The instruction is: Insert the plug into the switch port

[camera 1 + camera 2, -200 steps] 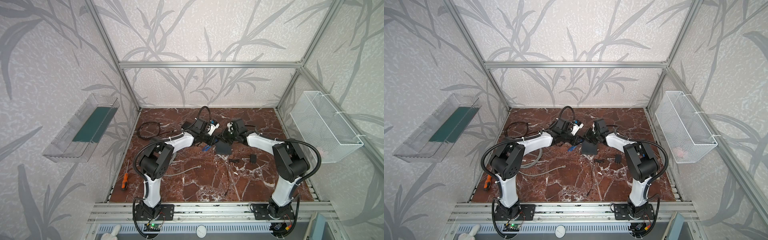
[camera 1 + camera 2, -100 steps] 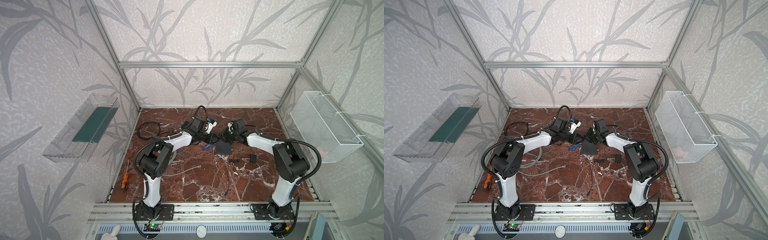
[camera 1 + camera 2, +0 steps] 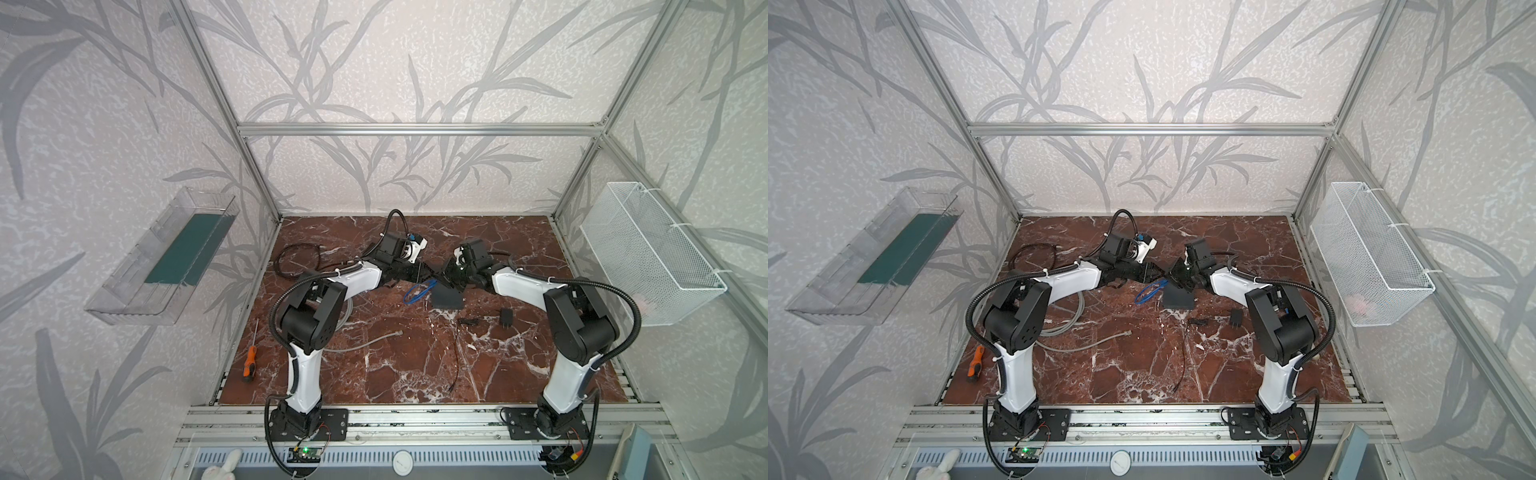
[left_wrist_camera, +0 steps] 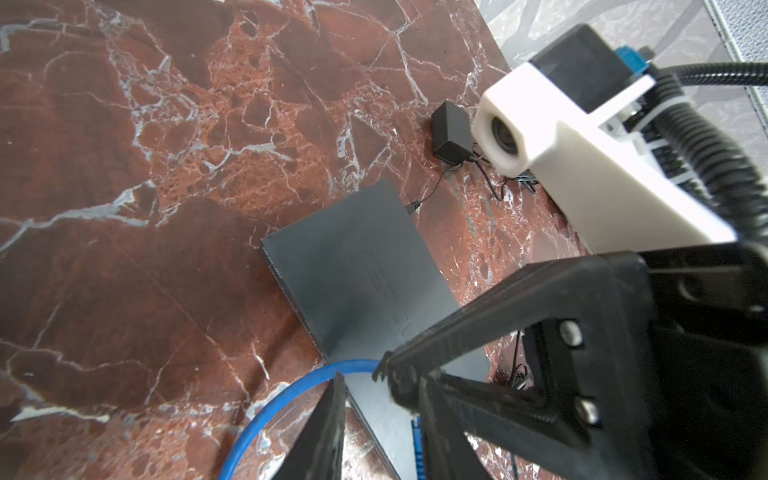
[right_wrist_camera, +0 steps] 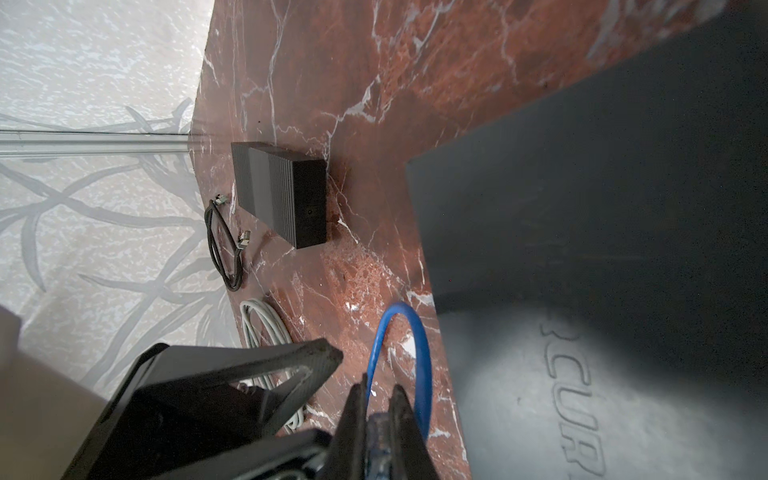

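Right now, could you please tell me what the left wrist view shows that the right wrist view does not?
Only the left wrist view: a black power adapter and the other arm's white camera housing. Only the right wrist view: a black finned box, a coiled black cable and a grey cable. Both: the dark switch and the blue cable.

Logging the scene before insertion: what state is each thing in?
left gripper, jaws apart beside the blue cable
right gripper, jaws shut on the blue cable
blue cable, looped beside the switch
switch, lying flat, logo side up
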Controlling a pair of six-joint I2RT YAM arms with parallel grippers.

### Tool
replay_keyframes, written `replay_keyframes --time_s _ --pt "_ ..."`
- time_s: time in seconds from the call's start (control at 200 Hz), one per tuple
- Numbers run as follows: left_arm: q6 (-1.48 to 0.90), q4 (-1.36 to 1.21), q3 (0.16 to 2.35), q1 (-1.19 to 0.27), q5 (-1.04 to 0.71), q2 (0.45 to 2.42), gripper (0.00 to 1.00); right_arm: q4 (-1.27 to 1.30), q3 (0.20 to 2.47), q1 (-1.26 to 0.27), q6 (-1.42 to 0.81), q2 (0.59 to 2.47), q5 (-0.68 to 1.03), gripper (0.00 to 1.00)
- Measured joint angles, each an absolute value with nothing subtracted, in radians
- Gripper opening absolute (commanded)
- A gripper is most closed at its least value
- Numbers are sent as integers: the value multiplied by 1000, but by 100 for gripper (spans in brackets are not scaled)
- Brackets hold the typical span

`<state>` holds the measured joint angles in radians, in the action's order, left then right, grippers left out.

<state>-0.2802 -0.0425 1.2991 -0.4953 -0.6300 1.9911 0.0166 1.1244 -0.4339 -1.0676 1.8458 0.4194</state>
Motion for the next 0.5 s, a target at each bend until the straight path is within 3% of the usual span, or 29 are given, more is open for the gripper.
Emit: replay_keyframes --time_s 0.5 --pt "-280 -150 1222 -494 -679 1984 32 8 1124 -427 -1119 1846 418 11"
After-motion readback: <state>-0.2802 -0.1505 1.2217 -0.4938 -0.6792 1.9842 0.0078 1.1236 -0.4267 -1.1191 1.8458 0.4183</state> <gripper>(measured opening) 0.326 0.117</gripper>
